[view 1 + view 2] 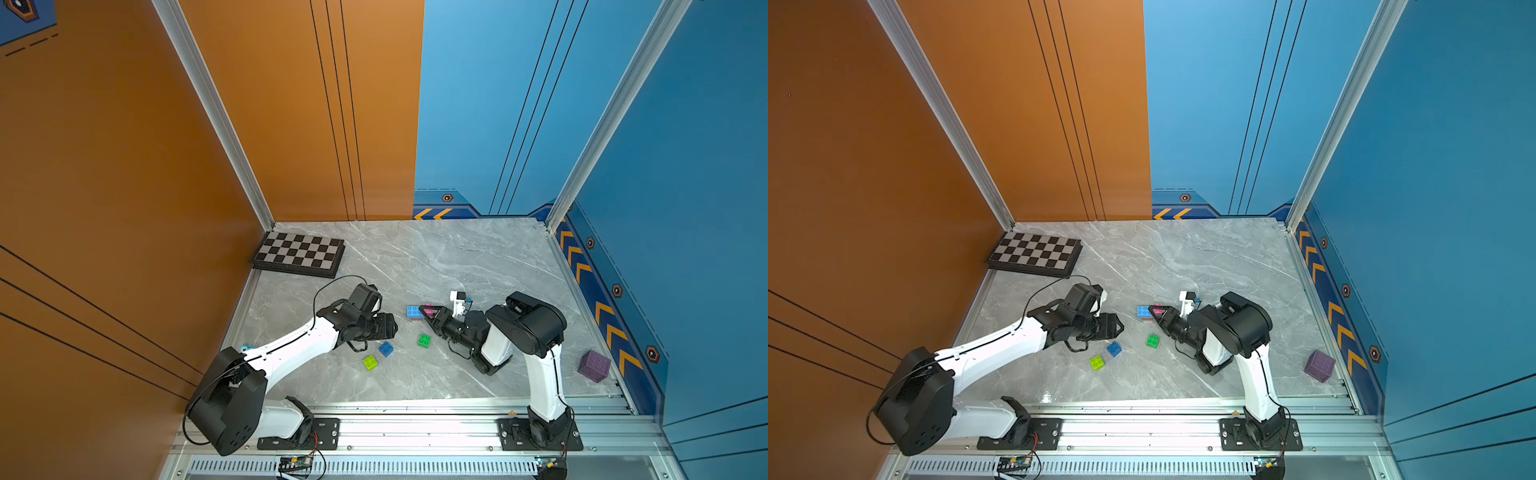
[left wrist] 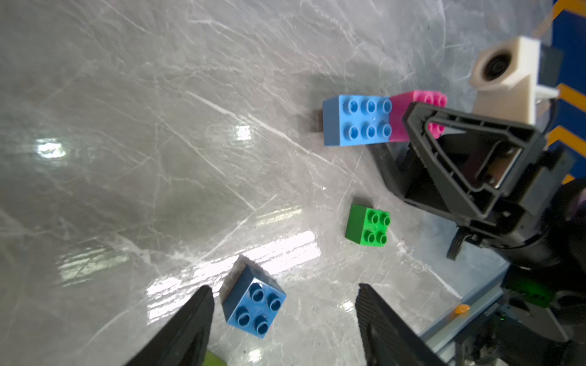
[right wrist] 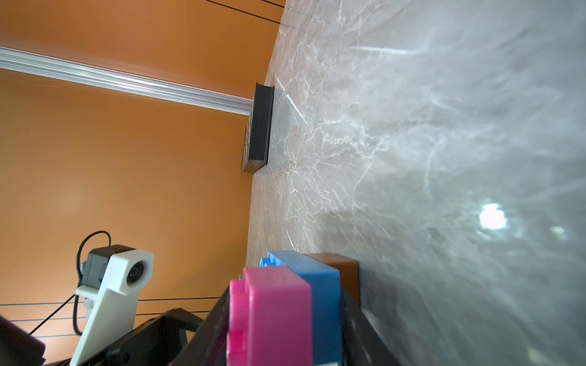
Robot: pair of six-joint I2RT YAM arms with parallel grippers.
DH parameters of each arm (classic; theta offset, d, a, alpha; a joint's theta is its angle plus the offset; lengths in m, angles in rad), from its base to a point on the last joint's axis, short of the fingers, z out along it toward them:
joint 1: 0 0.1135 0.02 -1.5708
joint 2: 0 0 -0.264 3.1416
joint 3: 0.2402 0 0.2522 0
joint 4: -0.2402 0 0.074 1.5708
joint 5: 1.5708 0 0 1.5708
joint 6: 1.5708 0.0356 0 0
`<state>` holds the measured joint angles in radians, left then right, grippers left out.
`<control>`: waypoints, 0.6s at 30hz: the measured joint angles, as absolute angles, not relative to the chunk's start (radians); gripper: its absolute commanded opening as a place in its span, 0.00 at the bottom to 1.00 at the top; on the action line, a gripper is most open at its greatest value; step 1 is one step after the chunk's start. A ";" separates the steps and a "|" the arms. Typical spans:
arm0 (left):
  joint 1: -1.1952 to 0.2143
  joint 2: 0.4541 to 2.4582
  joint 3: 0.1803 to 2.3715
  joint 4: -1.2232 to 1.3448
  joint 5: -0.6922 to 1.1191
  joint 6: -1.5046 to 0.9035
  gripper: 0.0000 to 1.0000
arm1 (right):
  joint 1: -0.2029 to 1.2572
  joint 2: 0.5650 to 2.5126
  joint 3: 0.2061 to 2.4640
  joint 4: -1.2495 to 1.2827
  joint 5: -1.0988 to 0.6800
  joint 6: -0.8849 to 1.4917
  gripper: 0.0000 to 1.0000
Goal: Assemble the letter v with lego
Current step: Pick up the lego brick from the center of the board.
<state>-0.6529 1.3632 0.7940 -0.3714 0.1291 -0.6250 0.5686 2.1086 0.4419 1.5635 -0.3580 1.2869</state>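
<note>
While the V is only part-built, both top views show the right gripper (image 1: 424, 311) clamped on the partial V stack (image 1: 415, 311) mid-table: light-blue brick (image 1: 412, 311) sticks out left of the fingers, pink brick (image 1: 428, 306) sits at its right end inside the grip. Left gripper (image 1: 392, 327) hangs left of that stack, fingers released, nothing in them. Three loose bricks lie on the table (image 1: 457, 257) nearer than both grippers: green brick (image 1: 424, 340) just near of the right gripper, dark-blue brick (image 1: 386, 348) just near of the left gripper, lime brick (image 1: 370, 362) nearest, beside the dark-blue one, not touching. Chessboard (image 1: 299, 252) far-left corner, purple cube (image 1: 594, 365) near-right, both well apart from the bricks. Left wrist: left gripper (image 2: 283, 286) fingers spread wide, dark-blue brick (image 2: 253, 304) seen between them, studs toward the camera, close to one finger, contact can't be told. Green brick (image 2: 367, 225) lies beyond it, then light-blue brick (image 2: 358, 120) joined to pink brick (image 2: 399, 117), a right gripper (image 2: 412, 126) finger across the pink one. Right wrist: stack pinched between the right gripper (image 3: 285, 332) fingers, pink brick (image 3: 269, 317) on light-blue brick (image 3: 317, 285) on orange brick (image 3: 344, 266), orange one lowest, at the table.
</note>
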 measured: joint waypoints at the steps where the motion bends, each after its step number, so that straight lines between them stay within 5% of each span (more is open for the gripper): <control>1: -0.677 1.372 0.798 -0.388 0.102 -0.614 0.69 | 0.567 2.109 0.442 1.563 -0.364 1.287 0.33; 18: -0.837 1.488 0.798 -0.484 -0.134 -0.493 0.68 | 0.555 2.109 0.441 1.563 -0.389 1.291 0.32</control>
<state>-0.8368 1.4879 0.7979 -0.4835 -0.1345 -0.4927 0.5552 2.1086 0.4412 1.5631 -0.3893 1.2915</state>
